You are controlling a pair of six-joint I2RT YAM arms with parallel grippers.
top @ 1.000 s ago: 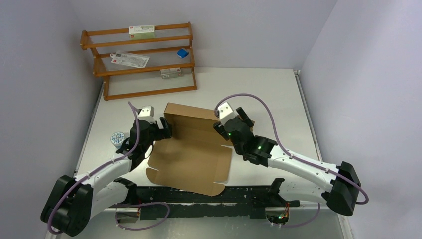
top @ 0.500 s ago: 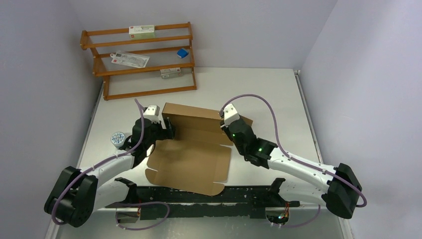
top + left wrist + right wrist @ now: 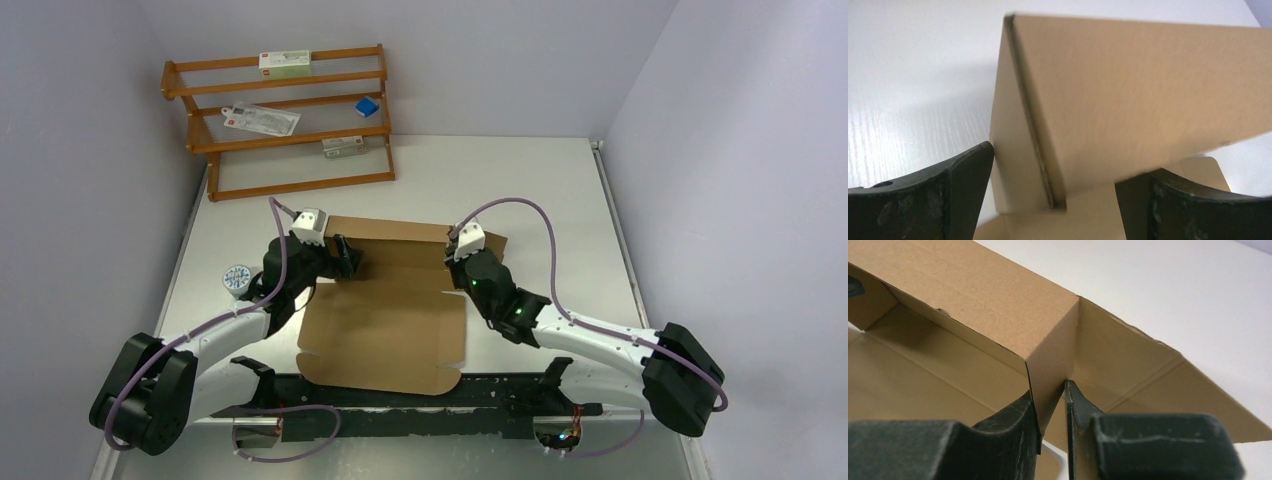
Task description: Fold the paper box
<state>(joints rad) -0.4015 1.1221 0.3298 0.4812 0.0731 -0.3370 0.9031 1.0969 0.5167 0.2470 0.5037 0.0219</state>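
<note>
Folding the paper box [image 3: 385, 320], early stage: rear wall [image 3: 400, 230] raised, rest flat on worktop [image 3: 500, 170]; right end effector [image 3: 1052, 400] clenched on its corner, left end effector [image 3: 1055, 170] released.

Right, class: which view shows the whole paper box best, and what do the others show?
Top external: the paper box lies whole there, far wall raised. The left wrist view shows only the wall's left corner inside the open left gripper; the right wrist view, its right corner flap pinched in the right gripper.
</note>
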